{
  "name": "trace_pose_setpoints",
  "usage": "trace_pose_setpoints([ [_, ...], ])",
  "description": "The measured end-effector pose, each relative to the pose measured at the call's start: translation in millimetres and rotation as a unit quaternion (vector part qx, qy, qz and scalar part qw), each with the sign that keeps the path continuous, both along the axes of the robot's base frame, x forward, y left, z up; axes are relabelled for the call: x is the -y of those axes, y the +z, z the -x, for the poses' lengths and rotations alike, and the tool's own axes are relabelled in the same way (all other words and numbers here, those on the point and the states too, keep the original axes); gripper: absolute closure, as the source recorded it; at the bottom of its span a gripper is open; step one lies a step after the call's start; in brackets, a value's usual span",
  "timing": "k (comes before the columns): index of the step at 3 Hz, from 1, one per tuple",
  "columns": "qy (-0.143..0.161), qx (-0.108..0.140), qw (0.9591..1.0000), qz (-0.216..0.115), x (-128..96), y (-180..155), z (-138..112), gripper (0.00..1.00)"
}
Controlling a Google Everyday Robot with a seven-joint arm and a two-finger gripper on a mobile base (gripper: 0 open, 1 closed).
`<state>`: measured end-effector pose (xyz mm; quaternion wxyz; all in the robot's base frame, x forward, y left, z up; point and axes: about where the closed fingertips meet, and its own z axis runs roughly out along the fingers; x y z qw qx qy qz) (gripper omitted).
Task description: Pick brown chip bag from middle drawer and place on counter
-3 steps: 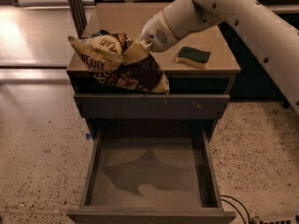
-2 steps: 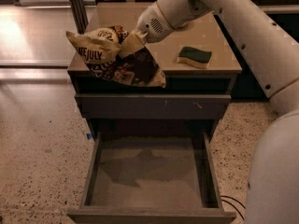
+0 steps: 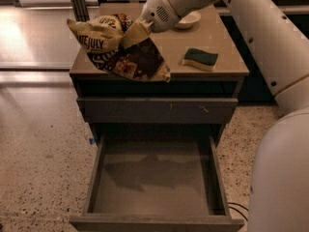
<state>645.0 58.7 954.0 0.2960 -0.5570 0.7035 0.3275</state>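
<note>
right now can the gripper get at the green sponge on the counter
Probably not yet: the gripper, over the glossy tan counter, has jaws shut on the crinkly brown chip bag. The green rectangular sponge lies uncovered; nothing else blocks it.

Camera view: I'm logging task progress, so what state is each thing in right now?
bag: crumpled, gripped by the end effector over the front-left part of the counter.
end effector: shut on the bag.
middle drawer: pulled out, nothing in it.
upper drawer: shut.
sponge: lying flat on the counter.
bowl: upright at the counter's back.
</note>
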Motion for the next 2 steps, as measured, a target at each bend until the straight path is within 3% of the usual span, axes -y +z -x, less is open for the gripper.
trace_pose_setpoints([
  [2, -0.004, 0.014, 0.9998, 0.013, -5.1, 12.0, -45.6, 1.0],
])
